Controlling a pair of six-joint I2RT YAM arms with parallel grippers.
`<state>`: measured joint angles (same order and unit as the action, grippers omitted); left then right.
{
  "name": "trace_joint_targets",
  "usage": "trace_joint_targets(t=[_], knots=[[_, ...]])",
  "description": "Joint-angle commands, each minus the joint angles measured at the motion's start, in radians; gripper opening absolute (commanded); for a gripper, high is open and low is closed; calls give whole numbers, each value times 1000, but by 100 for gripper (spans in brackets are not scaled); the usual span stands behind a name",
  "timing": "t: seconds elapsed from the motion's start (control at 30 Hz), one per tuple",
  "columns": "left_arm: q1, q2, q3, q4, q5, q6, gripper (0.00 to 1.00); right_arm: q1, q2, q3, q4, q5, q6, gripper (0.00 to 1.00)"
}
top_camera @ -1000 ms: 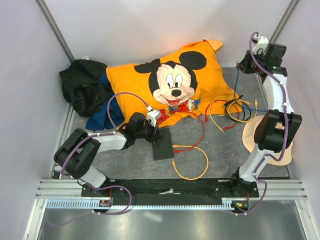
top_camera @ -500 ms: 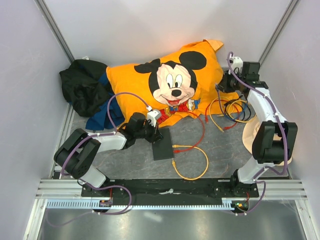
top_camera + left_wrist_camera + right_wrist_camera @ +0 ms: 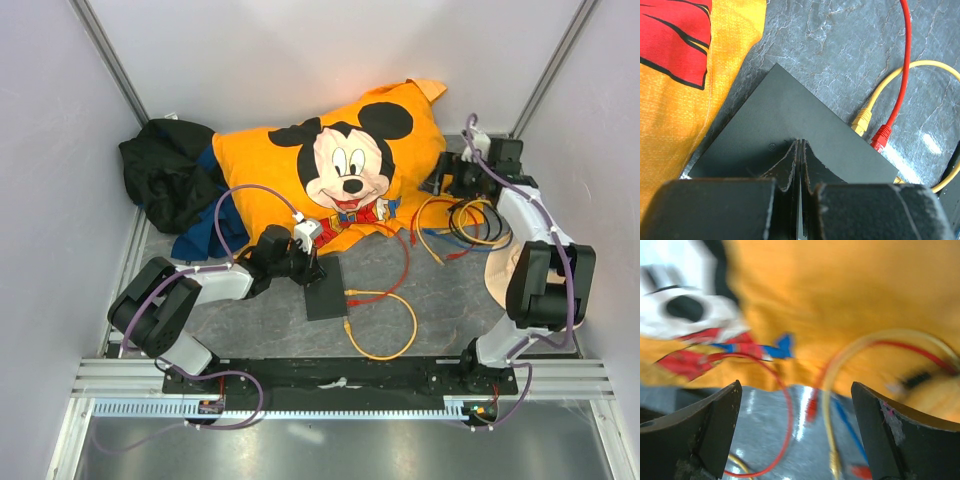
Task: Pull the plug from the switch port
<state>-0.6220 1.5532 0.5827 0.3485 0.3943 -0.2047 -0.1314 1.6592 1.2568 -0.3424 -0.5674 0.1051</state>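
On top of the switch (image 3: 785, 120): the left gripper (image 3: 800, 147) rested with its fingers closed together and nothing between them, apparently pressing the box down.
Where the switch lay: flat on the grey mat (image 3: 250, 320), its far end just beside the orange pillow (image 3: 300, 150).
Ports on the switch edge facing the right arm: they held a yellow plug (image 3: 861, 120) and a red plug (image 3: 881, 136), side by side and both seemingly seated. Whether another yellow one sat further along could not be told.
Right gripper (image 3: 796, 390): it was spread wide and empty, well apart from the switch, over the loose cables (image 3: 460, 215).
Done: the switch looked braced, and no plug was out.
Left: the right gripper would need to reach that edge, grip a plug and draw it straight out. Which plug was unclear.
Other containers: none was seen.
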Motion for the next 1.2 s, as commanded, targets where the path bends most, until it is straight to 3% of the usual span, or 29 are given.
trace_joint_targets(t=[0.0,0.07,0.23,0.33,0.5,0.6,0.73,1.03,1.17], knots=[[-16,65,-34,-152,-15,53,2,122,-33,76,-10,-285,-135,98],[-15,61,-34,-151,-18,54,2,201,5,69,-132,-344,-260,98],[-15,45,-46,-149,-25,48,2,306,88,6,-213,-342,-376,91],[-15,47,-41,-158,-25,48,2,384,181,58,-386,-388,-581,85],[-15,44,-44,-160,-28,44,2,467,404,242,-841,-425,-980,73],[-15,56,-38,-161,-23,45,2,483,503,289,-993,-420,-1074,69],[-16,59,-34,-166,-25,44,2,495,547,285,-965,-408,-1008,67],[-15,28,-38,-178,-38,39,2,556,545,237,-651,-387,-702,68],[-13,-37,46,-282,9,71,2,562,551,260,-583,-374,-578,67]])
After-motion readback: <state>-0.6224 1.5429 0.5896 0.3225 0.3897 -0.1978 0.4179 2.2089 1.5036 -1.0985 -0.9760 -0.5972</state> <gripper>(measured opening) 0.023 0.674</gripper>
